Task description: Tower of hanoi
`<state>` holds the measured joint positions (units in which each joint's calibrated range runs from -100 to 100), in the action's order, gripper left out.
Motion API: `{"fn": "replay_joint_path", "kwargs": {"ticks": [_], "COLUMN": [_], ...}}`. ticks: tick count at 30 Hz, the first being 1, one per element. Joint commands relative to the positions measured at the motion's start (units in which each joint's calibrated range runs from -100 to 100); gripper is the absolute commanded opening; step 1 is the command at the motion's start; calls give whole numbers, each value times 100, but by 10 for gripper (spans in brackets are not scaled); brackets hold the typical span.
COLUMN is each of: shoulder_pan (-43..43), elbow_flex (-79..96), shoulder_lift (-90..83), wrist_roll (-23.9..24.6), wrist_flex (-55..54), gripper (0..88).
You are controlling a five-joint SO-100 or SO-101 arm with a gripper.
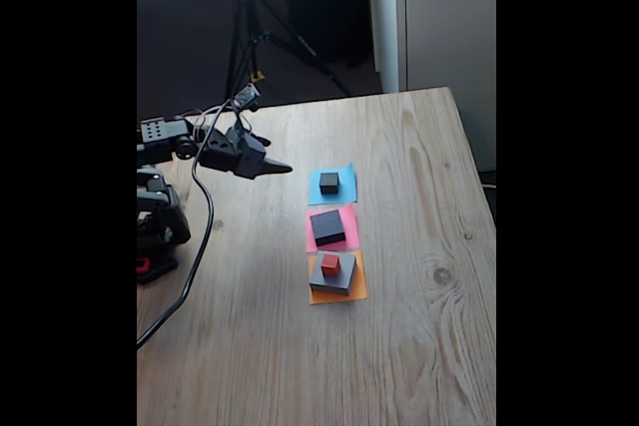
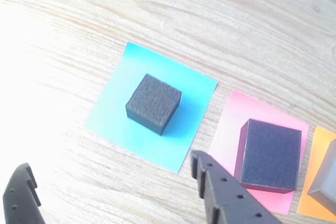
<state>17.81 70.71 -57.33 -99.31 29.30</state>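
Fixed view: the black two-finger gripper [image 1: 278,166] hovers left of three paper squares in a row. The small dark grey foam block [image 1: 328,183] sits on the blue paper square [image 1: 331,186], the medium black block [image 1: 327,227] on the pink paper square [image 1: 332,228], and the tiny red cube [image 1: 329,265] on the wide flat grey block [image 1: 333,274] on the orange paper square [image 1: 337,281].

Wrist view: the fingers [image 2: 223,192] are spread apart and empty, short of the small block [image 2: 153,102]. Likely next step: advance, straddle it, close. The grey block [image 2: 326,182] is cut off at the edge.
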Motion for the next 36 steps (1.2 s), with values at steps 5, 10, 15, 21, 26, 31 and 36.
{"fn": "replay_joint_path", "kwargs": {"ticks": [5, 10, 15, 21, 26, 31, 36], "shoulder_pan": [-114, -172, -214, -273, -323, -373, -431], "elbow_flex": [1202, 1711, 1711, 1811, 1702, 1466, 1047], "shoulder_lift": [911, 1547, 2084, 2917, 3704, 4446, 5022], "wrist_roll": [-69, 14, 265, 365, 616, 867, 1084], "wrist_flex": [-3185, -4602, -5257, -6253, -6868, -7305, -7378], "gripper": [381, 390, 389, 389, 386, 381, 376]}}
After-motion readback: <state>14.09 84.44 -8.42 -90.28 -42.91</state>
